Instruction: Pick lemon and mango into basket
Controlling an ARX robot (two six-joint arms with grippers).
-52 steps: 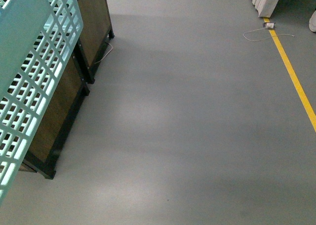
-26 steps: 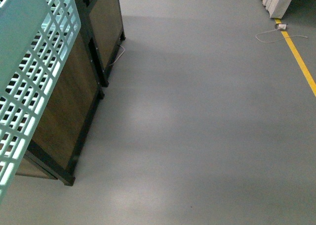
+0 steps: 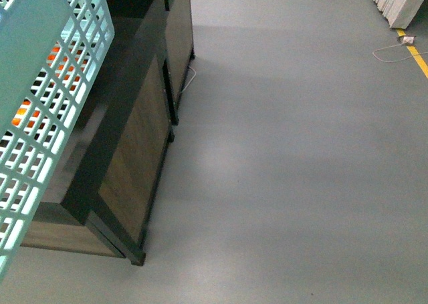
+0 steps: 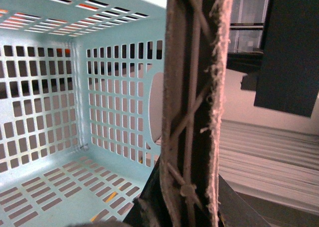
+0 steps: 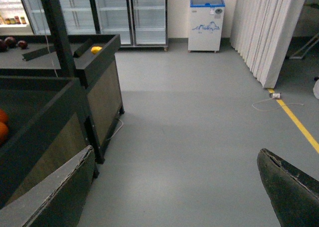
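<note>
The pale teal basket (image 3: pixel 47 103) hangs tilted at the left of the front view. My left gripper (image 4: pixel 194 197) is shut on its brown handle (image 4: pixel 182 87), and the basket's slotted inside (image 4: pixel 60 137) holds nothing that I can see. My right gripper (image 5: pixel 174 197) is open above bare floor, with nothing between its fingers (image 5: pixel 50 192). A small yellow fruit, the lemon (image 5: pixel 96 50), lies on the far dark bin, well away from both grippers. No mango shows.
Dark wood-panelled display bins (image 3: pixel 134 150) stand along the left. Orange mandarins (image 5: pixel 2 124) lie in the near bin and dark red fruits (image 5: pixel 10 41) further back. Grey floor (image 3: pixel 287 170) spreads to the right, with a yellow line (image 3: pixel 420 58), glass-door fridges (image 5: pixel 129 12) and a small freezer (image 5: pixel 206 23).
In the front view the bins have slid right and closer, and the yellow line has moved toward the right edge. The basket keeps its place at the left.
</note>
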